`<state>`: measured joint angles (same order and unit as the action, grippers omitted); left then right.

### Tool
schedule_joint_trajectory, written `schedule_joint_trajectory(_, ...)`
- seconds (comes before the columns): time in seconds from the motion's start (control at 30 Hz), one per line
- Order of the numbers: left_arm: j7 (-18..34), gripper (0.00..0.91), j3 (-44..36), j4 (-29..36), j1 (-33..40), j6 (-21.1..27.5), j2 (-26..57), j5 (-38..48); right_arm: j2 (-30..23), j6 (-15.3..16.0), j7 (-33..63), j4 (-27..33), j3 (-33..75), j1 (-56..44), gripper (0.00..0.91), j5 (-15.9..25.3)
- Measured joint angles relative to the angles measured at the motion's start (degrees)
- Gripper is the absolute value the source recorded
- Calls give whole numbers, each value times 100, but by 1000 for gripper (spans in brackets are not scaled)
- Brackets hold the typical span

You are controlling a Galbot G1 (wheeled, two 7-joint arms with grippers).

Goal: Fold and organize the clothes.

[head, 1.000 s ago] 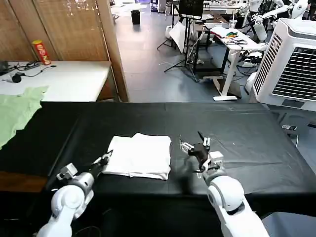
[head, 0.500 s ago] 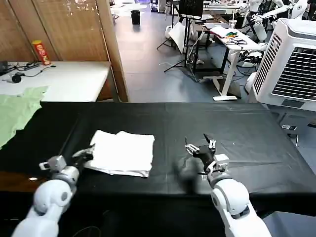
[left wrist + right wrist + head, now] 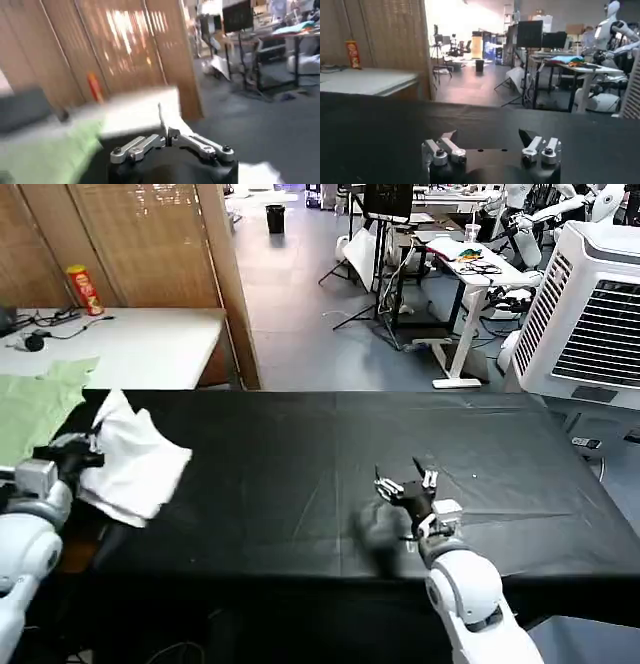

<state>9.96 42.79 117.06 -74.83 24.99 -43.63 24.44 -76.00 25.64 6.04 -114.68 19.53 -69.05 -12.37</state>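
Note:
The clothes, a folded white T-shirt, hang tilted over the left end of the black table, partly past its edge. My left gripper is at the shirt's left side, shut on a fold of it. In the left wrist view the gripper is closed with a thin strip of white cloth pinched between the tips. My right gripper rests low over the table right of centre, open with nothing between its fingers; the right wrist view shows its gripper spread above bare black cloth.
A pale green garment lies at the far left beside a white side table with a red can. A large white air cooler stands at the back right.
My left gripper has carried the folded T-shirt from the table's middle to its left end, lifting it so it hangs tilted. The right gripper drew back a little, then stayed still.

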Motion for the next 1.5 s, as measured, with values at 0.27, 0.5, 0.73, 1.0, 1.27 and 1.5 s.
schedule_joint_trajectory(0.27, 247, 878, -1446, 319, 97, 41, -873, -356, 109, 23, -19, -98, 81, -179, 878, -41)
schedule_joint_trajectory(0.5, 309, 878, -2684, 233, 342, -148, -1659, -370, 135, 251, -19, -91, -82, -189, 878, -502)
schedule_joint_trajectory(0.73, -266, 878, -3034, 398, 360, -522, -1830, -293, 107, 785, 88, 17, -413, -9, 878, -1307)
schedule_joint_trajectory(1.0, -225, 878, -2826, 570, 313, -626, -1800, -126, -201, 1116, 17, 619, -1138, 685, 878, -2092)
schedule_joint_trajectory(1.27, -69, 878, -2567, 723, -32, -620, -1823, -95, -665, 1138, 127, 1545, -1756, 1468, 683, -2416)
schedule_joint_trajectory(1.5, -48, 878, -2361, 798, -237, -642, -1846, -55, -884, 1094, 169, 2006, -1828, 1682, 10, -2468)
